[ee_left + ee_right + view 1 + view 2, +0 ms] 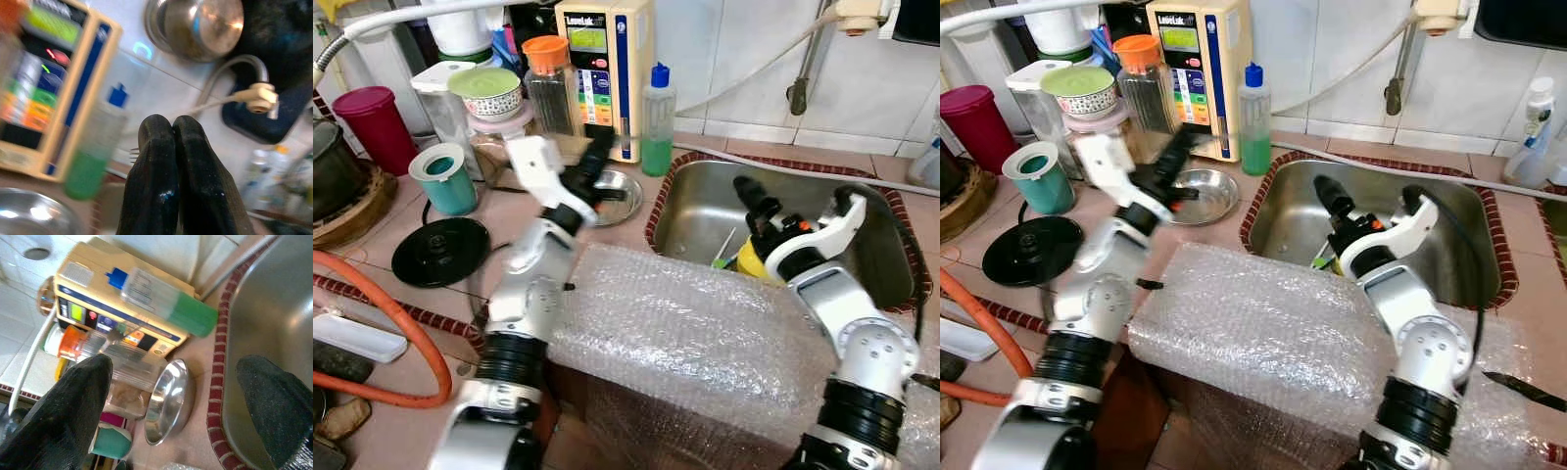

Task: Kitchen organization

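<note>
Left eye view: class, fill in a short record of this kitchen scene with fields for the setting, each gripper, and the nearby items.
setting: tiled counter with a steel sink
left gripper: shut, raised above the steel bowl
right gripper: open, over the sink
soap bottle: green liquid, blue cap, upright beside the water unit
front edge: bubble wrap draped over the counter

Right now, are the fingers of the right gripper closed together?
No, in the right wrist view the right gripper has its two black fingers spread wide apart above the sink.

Crowded counter back — jars (pixel 551 86), bottle (pixel 657 119); open sink (pixel 690 206) beside
</note>
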`<state>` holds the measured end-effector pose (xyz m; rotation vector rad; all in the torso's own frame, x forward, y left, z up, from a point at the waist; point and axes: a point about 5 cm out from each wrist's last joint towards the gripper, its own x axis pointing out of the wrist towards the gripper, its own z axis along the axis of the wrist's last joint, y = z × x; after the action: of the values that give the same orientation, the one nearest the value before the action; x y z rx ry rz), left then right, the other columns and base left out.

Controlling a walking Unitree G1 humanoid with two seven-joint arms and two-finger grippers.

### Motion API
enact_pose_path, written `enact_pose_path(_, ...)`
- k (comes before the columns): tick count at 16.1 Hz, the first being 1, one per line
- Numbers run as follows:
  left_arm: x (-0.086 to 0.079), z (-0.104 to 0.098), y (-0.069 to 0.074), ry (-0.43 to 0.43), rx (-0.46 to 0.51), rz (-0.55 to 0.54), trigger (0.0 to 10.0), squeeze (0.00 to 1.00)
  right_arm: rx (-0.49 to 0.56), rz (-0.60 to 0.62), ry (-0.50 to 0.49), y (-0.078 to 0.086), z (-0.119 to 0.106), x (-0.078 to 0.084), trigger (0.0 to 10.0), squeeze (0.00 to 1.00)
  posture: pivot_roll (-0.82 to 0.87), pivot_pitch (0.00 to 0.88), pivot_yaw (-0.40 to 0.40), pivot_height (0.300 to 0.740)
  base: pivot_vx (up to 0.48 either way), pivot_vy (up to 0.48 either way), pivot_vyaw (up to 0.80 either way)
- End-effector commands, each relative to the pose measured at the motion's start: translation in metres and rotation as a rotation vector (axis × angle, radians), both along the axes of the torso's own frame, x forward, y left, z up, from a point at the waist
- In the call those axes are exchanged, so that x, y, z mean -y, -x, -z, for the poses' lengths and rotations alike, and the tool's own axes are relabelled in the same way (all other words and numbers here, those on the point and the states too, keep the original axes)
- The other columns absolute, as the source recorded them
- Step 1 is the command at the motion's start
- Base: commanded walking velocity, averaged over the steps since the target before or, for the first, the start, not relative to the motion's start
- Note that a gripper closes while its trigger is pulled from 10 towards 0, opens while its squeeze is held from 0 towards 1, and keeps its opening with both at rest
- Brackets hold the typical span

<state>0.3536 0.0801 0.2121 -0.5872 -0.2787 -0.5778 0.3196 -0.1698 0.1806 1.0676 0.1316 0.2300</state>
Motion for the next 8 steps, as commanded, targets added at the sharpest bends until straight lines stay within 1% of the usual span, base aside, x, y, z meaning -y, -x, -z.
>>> enact_pose_path(1,-0.003,-0.01,0.0,0.025,0.02,0.014,0.0,0.0,-0.009,0.007,0.012,-0.003,-0.002,-0.003,10.0,0.0,-0.03,0.0,0.065,0.74,0.0,0.0,0.0)
enact_pose_path(2,0.006,-0.013,0.006,0.102,-0.013,0.097,0.0,0.0,-0.015,0.004,-0.025,-0.007,-0.002,-0.009,10.0,0.0,-0.03,0.0,0.065,0.74,0.0,0.0,0.0)
enact_pose_path(3,0.01,-0.013,0.009,0.135,-0.036,0.139,0.0,0.0,-0.014,-0.004,-0.034,-0.009,-0.003,-0.013,10.0,0.0,-0.03,0.0,0.063,0.74,0.0,0.0,0.0)
enact_pose_path(4,0.018,-0.011,0.012,0.186,-0.091,0.201,0.0,0.0,0.016,-0.043,-0.083,-0.013,-0.007,-0.023,10.0,0.0,-0.02,0.0,0.062,0.74,0.0,0.0,0.0)
enact_pose_path(6,0.023,-0.008,0.014,0.215,-0.128,0.24,0.0,0.0,0.036,-0.047,-0.146,-0.018,-0.011,-0.028,10.0,0.0,-0.02,0.0,0.068,0.74,0.0,0.0,0.0)
enact_pose_path(7,0.028,-0.003,0.016,0.243,-0.17,0.259,0.0,0.0,0.057,-0.046,-0.191,-0.023,-0.012,-0.031,10.0,0.0,-0.01,0.0,0.067,0.74,0.0,0.0,0.0)
enact_pose_path(8,0.029,-0.002,0.017,0.247,-0.179,0.264,0.0,0.0,0.06,-0.046,-0.196,-0.024,-0.012,-0.032,10.0,0.0,-0.01,0.0,0.065,0.74,0.0,0.0,0.0)
